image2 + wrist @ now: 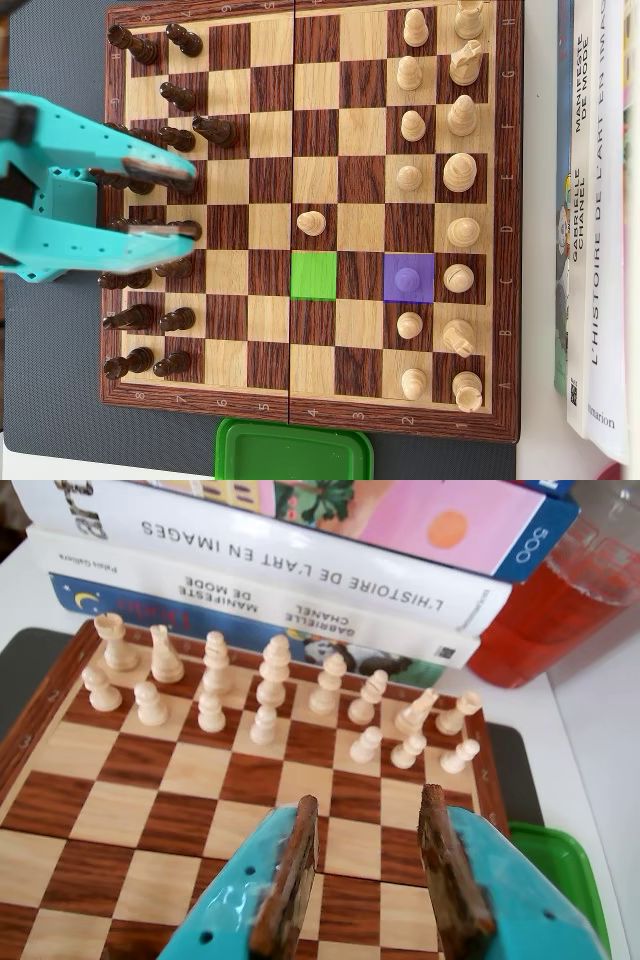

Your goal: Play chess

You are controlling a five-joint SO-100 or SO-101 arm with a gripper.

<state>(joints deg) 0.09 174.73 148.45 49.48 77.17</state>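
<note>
A wooden chessboard (318, 415) lies on a dark mat. In the overhead view the dark pieces (178, 96) stand on the left and the light pieces (461, 173) on the right. One light pawn (312, 222) stands forward near the middle. A green marked square (315, 276) is empty; a purple marked square holds a light pawn (407, 281). My teal gripper (192, 206) hovers over the dark pieces, open and empty. In the wrist view the gripper (370, 800) is open above bare board squares (180, 820), facing the light pieces (272, 670).
A stack of books (600, 220) lies along the board's right side in the overhead view and behind the light pieces in the wrist view (300, 580). A green lidded box (293, 450) sits by the board's lower edge. A red bottle (560, 600) stands beside the books.
</note>
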